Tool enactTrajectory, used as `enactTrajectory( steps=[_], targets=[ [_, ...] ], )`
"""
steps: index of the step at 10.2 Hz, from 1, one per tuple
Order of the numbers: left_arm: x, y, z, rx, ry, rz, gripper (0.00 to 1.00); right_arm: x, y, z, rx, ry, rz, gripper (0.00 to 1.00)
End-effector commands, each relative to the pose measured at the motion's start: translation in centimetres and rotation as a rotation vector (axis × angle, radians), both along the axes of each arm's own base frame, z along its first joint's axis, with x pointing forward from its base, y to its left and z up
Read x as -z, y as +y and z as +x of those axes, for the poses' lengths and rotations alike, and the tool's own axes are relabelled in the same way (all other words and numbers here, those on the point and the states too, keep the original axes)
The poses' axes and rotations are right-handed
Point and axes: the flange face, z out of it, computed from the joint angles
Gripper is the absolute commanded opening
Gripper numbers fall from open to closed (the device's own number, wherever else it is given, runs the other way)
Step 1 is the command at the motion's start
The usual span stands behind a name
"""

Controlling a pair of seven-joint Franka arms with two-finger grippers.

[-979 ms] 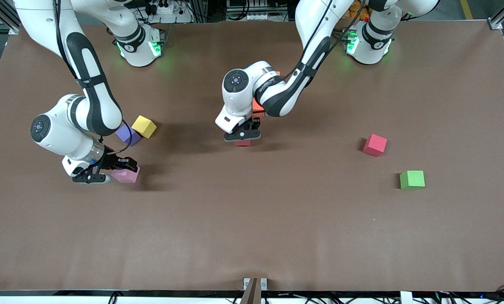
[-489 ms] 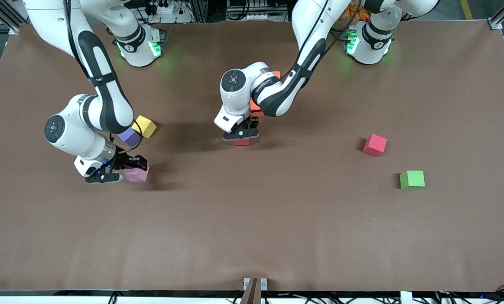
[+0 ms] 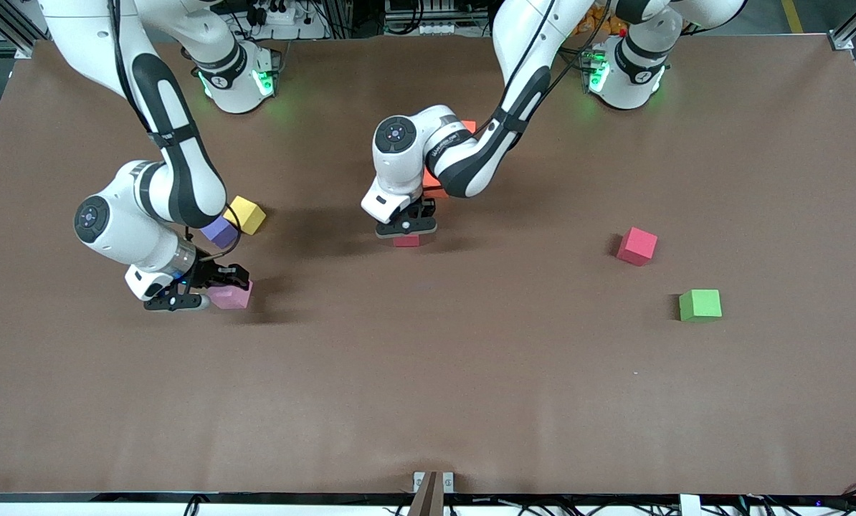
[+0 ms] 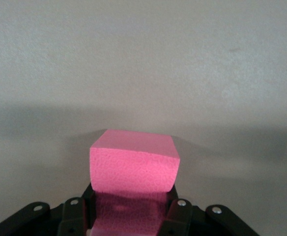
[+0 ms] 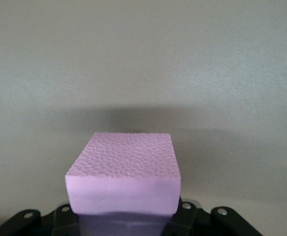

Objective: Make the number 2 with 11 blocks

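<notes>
- Right gripper [image 3: 206,294], clamping a pale pink block [image 3: 231,294], is now sitting nearer the table's middle than a second ago.
- Left gripper [image 3: 407,229] is gripping a deep pink block [image 3: 406,241] just above mid-table.

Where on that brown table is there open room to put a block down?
Widest bare patch: the table nearer the camera than the green cube and pink cube. Crowded: around the yellow cube, purple cube, and orange cubes.
</notes>
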Motion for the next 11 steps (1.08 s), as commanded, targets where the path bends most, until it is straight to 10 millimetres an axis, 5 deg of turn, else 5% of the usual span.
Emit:
enactTrajectory(
  steps=[1, 2, 4, 7, 9, 11],
  targets=[
    [0.1, -0.9, -0.4, 0.002, -0.026, 0.003, 0.5, -0.2, 0.0, 0.2, 0.007, -0.008, 0.012, 0.19],
    [0.1, -0.9, -0.5, 0.004, -0.025, 0.004, 0.61, -0.3, 0.1, 0.2, 0.001, -0.01, 0.012, 0.19],
    [0.6, -0.7, -0.6, 0.009, -0.023, 0.014, 1.0, -0.5, 2.0, 0.1, -0.03, -0.011, 0.015, 0.2],
    [0.6, -0.5, -0.5, 0.074, -0.084, 0.055, 1.0, -0.9, 3.3, 0.0, -0.05, -0.017, 0.018, 0.19],
    [-3.4, -0.2, 0.7, 0.049, -0.105, 0.035, 1.0, -2.2, 5.3, 0.7, -0.082, -0.045, 0.024, 0.17],
    [-10.4, 1.8, 3.5, -0.012, -0.131, 0.008, 1.0, -2.9, 6.9, 1.1, -0.107, -0.064, 0.026, 0.13]
  ],
)
